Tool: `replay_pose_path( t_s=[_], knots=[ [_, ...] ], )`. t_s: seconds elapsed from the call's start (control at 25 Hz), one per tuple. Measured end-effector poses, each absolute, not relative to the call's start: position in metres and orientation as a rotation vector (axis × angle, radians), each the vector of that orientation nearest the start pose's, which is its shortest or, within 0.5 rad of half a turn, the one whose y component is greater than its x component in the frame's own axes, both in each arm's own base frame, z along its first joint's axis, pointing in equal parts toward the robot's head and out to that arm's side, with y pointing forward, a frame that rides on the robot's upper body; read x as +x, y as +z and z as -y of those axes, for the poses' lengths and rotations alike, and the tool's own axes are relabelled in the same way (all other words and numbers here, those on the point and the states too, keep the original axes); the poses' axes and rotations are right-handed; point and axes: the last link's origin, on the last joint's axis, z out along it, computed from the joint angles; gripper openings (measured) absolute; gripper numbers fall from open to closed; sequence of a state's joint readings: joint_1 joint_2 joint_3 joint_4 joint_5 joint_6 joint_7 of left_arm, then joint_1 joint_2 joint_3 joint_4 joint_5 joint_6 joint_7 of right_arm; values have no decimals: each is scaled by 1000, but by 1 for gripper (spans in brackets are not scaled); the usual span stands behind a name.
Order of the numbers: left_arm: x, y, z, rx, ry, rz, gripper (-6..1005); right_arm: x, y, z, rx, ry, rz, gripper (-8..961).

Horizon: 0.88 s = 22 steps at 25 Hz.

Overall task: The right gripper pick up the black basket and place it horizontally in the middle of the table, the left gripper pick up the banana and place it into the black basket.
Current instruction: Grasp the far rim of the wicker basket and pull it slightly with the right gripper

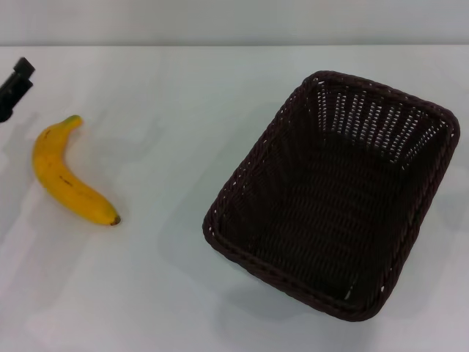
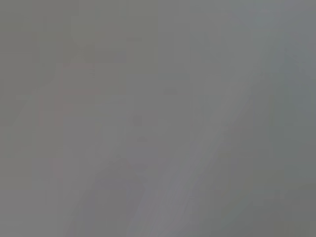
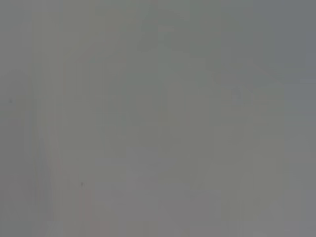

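Waiting at the start: the basket (image 1: 333, 194) sits angled on the table (image 1: 161, 293), untouched. The banana (image 1: 67, 176) lies near the left gripper (image 1: 15, 88), finger state unclear. Right gripper unseen; it must grasp the basket's rim.

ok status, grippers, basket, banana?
Left gripper at table's far left edge, beyond banana. Right gripper out of view. Basket on right, skewed, unheld. Banana lies outside it, nothing between them.

**What can't be seen**

Only a black tip of the left pincer (image 1: 15, 86) pokes in at the head view's edge; the rest is cut off. Both wrist views are just grey blur.
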<state>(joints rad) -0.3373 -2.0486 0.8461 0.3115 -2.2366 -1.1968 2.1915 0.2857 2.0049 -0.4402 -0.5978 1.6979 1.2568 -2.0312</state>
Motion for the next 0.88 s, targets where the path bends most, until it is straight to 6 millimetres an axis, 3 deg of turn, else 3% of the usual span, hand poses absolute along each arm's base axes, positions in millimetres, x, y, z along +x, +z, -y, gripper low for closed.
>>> replay_pose_path(
  t_s=[0.36,0.64,0.68,0.84,0.88],
  knots=[
    [-356,61,-315,-1632,-1016,807,875,383,129,-306,-1709,744,-638,737],
    [-360,62,-306,-1620,-1037,829,875,372,136,-309,-1756,750,-585,874],
    [-360,63,-305,-1618,-1043,834,875,357,148,-316,-1841,736,-559,874],
    [-359,64,-304,-1621,-1068,850,876,334,163,-328,-1940,708,-568,875],
    [-359,63,-304,-1625,-1075,852,876,308,169,-340,-2044,667,-569,875]
  ],
)
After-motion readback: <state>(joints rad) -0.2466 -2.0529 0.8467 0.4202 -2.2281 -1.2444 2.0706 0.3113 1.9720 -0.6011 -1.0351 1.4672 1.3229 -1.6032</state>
